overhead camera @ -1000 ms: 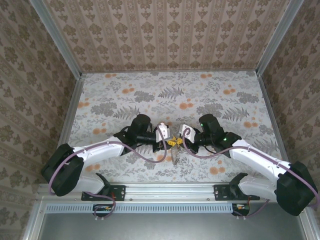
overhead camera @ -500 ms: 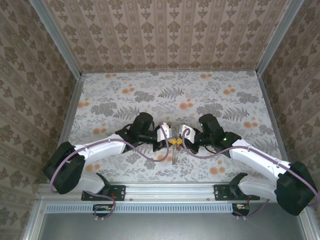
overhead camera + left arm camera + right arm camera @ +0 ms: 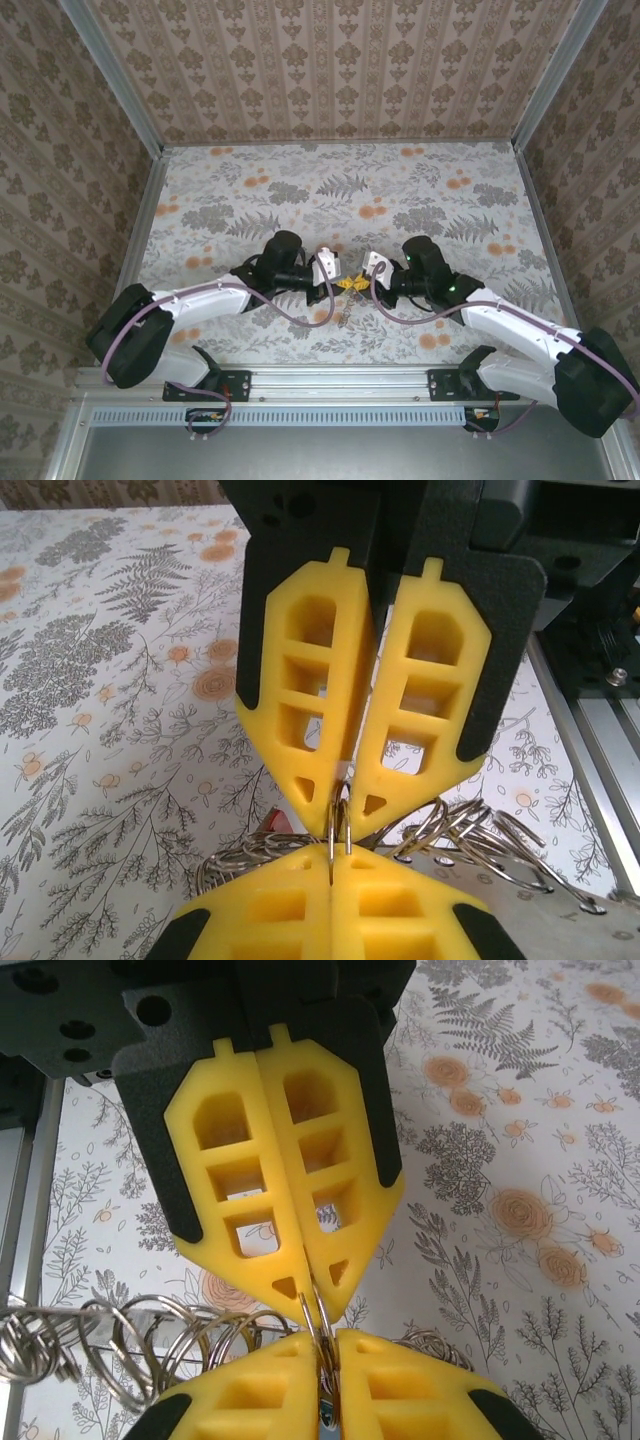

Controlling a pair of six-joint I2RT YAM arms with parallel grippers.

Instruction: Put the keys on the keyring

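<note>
The keyring (image 3: 338,832), a bunch of silver wire loops hanging over the near middle of the counter (image 3: 300,190), is now pinched from both sides: the left hand (image 3: 332,865) has just pressed shut on the loop the right hand (image 3: 345,780) also nips, probably to pry it open.

surface: floral table (image 3: 300,180) | near front edge: metal rings (image 3: 345,312), contact unclear

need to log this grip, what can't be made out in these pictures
Top external: hanging bunch too small to tell keys from rings.
Right wrist: whether the right tool pinches the wire ring or merely flanks it; slit too narrow.
Left wrist: ring cluster partly hidden behind the left tool.
</note>
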